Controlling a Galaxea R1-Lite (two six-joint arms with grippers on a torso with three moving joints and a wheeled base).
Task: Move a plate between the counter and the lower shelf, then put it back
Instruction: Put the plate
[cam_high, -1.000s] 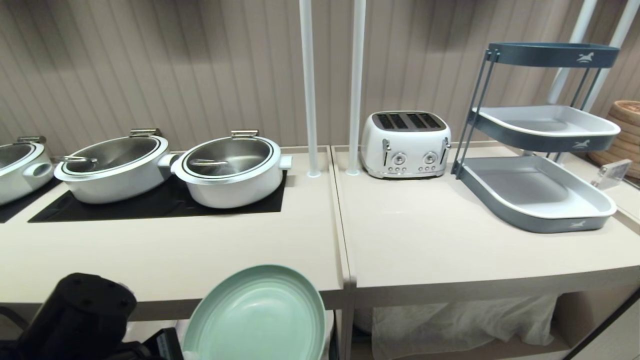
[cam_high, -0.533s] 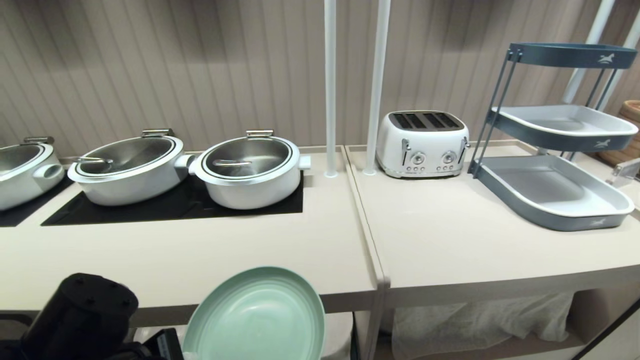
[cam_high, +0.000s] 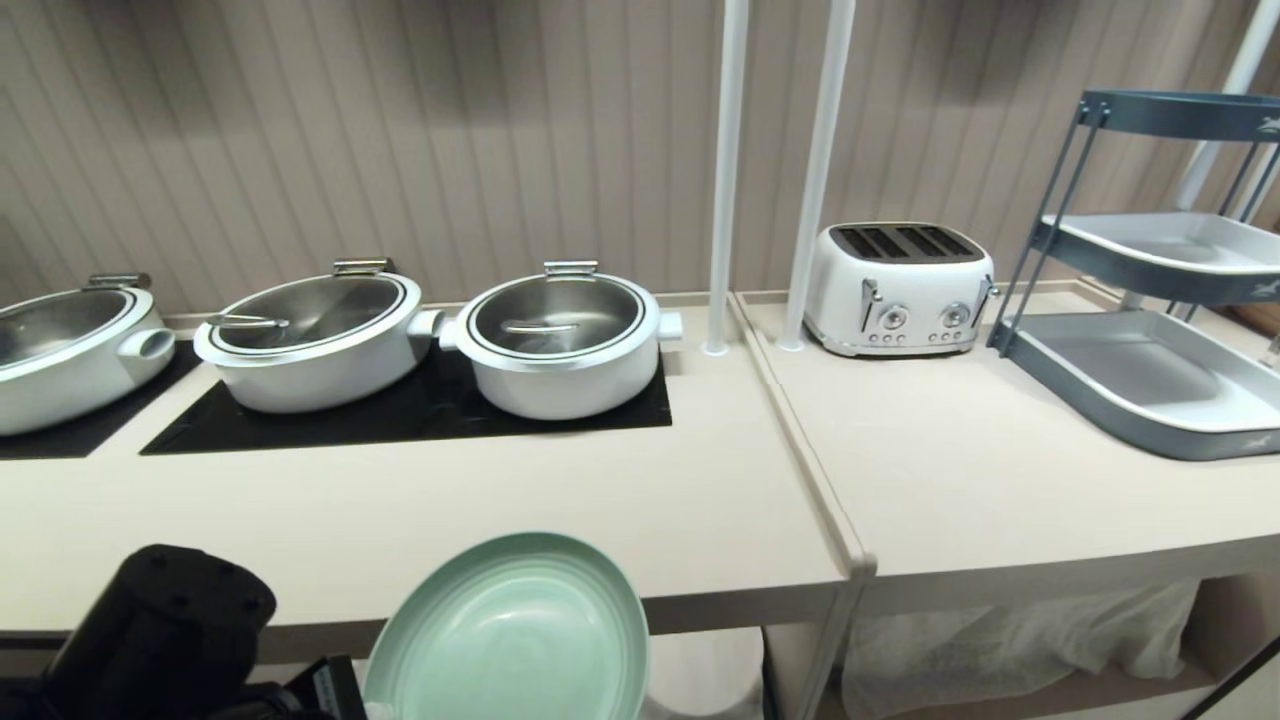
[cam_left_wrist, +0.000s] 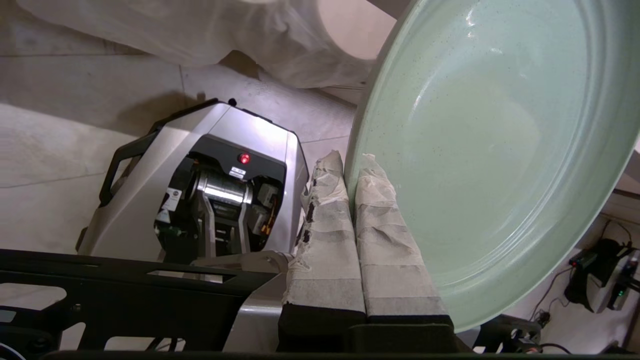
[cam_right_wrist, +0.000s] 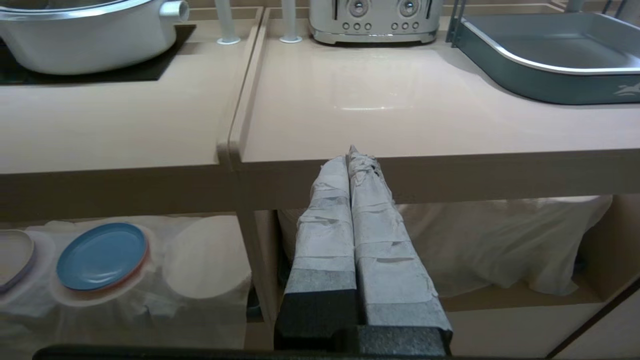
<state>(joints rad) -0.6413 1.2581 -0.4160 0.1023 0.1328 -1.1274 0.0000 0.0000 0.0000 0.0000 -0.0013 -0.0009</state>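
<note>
Pinching the mint-green plate (cam_left_wrist: 500, 150) by its rim, the left gripper (cam_left_wrist: 352, 162) held it before the counter (cam_high: 600, 520). The right gripper (cam_right_wrist: 356, 152) hung with fingers pressed together, empty.

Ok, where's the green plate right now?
In the head view the plate is low and left of centre, held off the counter in front of its edge, its rim pinched by the left gripper.

The left claw (cam_left_wrist: 352, 165) is closed, and its two taped fingers (cam_left_wrist: 385, 240) pinch the rim of the mint-green plate (cam_high: 510, 635), which it holds tilted in front of the table (cam_high: 420, 520) edge. The right claw (cam_right_wrist: 357, 160) has its taped fingers pressed together with nothing between them, pointing at the front edge of the table.
</note>
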